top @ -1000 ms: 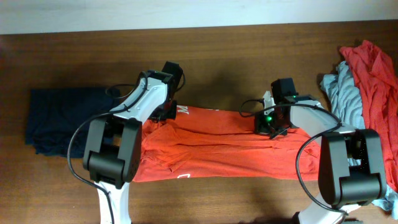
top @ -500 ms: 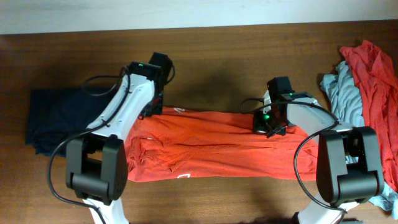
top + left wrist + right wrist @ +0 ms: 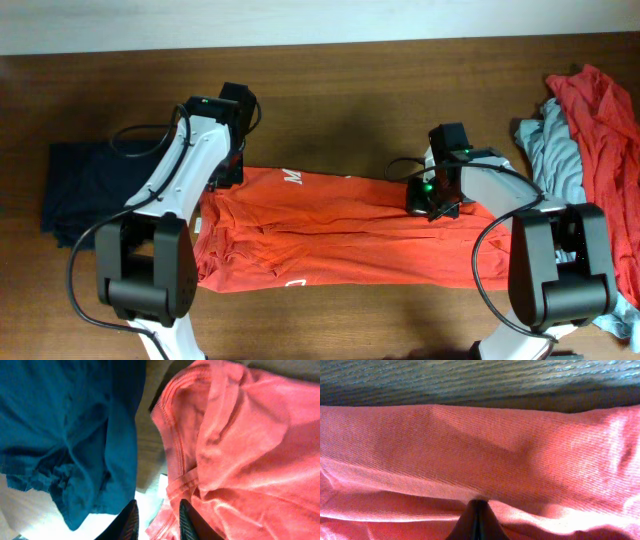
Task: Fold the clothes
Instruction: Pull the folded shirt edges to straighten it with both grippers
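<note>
An orange-red T-shirt [image 3: 340, 230] with white print lies folded in a long band across the table's middle. My left gripper [image 3: 222, 172] hovers at its upper left corner, close to a navy shirt [image 3: 85, 195]. In the left wrist view this gripper [image 3: 156, 519] is open; the orange-red hem [image 3: 175, 460] lies by one finger and the navy shirt [image 3: 65, 435] by the other. My right gripper [image 3: 428, 200] sits on the shirt's upper right edge. In the right wrist view it [image 3: 479, 506] is shut, pinching a ridge of the orange-red fabric [image 3: 470, 445].
A heap of clothes fills the right end of the table, a red one [image 3: 600, 130] over a grey-blue one [image 3: 555, 150]. The wooden table [image 3: 350, 90] shows bare behind the shirt. Both arm bases stand at the front edge.
My left arm swung left and back, dragging the shirt's left end outward toward the navy shirt. Its jaws then parted and released the fabric. The right gripper stayed put.
</note>
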Robot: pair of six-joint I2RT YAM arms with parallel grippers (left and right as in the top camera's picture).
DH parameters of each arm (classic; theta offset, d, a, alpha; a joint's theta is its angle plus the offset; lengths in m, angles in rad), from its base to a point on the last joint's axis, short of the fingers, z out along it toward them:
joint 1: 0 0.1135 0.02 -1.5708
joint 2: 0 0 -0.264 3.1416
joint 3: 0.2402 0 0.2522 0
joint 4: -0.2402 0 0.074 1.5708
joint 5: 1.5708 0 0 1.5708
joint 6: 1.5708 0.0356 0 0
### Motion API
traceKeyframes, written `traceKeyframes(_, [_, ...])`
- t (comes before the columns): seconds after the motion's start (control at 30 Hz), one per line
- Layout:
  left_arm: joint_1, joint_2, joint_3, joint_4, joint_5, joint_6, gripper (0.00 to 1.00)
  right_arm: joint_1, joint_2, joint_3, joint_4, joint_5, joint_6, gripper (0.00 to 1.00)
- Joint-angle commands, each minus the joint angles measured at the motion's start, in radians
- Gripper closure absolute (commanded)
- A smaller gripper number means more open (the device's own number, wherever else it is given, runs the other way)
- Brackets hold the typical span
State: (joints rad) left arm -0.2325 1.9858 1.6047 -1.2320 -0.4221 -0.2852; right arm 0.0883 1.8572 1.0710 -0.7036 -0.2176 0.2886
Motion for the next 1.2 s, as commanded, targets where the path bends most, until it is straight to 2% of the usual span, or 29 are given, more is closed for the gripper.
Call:
traceKeyframes(0.0, [-0.002, -0.009, 0.0, 0.03, 0.069, -0.005, 0.71, -0.018, 0.1, -0.063, -0.018, 0.256, 0.008, 0.96])
traceKeyframes(0.1, [-0.003, -0.008, -0.003, 0.066, 0.12, -0.005, 0.72, -0.017, 0.1, -0.063, -0.018, 0.256, 0.008, 0.96])
traceKeyframes(0.23, [-0.003, -0.004, -0.049, 0.164, 0.223, 0.071, 0.92, -0.017, 0.1, -0.063, -0.019, 0.256, 0.008, 0.96])
traceKeyframes(0.4, [0.005, -0.004, -0.179, 0.257, 0.219, 0.078, 0.94, -0.018, 0.1, -0.063, -0.026, 0.256, 0.008, 0.96])
traceKeyframes(0.53, [0.031, -0.004, -0.268, 0.296, 0.208, 0.077, 0.99, -0.018, 0.1, -0.063, -0.035, 0.279, 0.005, 0.95])
traceKeyframes(0.6, [0.048, -0.004, -0.295, 0.3, 0.189, 0.077, 1.0, -0.023, 0.1, -0.06, -0.045, 0.328, 0.005, 0.86])
traceKeyframes(0.73, [0.08, -0.004, -0.303, 0.29, 0.187, 0.077, 0.99, -0.07, 0.09, -0.025, -0.062, 0.32, 0.004, 0.79])
traceKeyframes(0.97, [0.092, -0.005, -0.279, 0.3, 0.186, 0.078, 0.99, -0.155, 0.048, 0.104, -0.092, -0.029, -0.222, 0.65])
traceKeyframes(1.17, [0.092, -0.025, -0.131, 0.22, 0.189, 0.078, 0.98, -0.169, -0.001, 0.242, -0.21, -0.112, -0.286, 0.61])
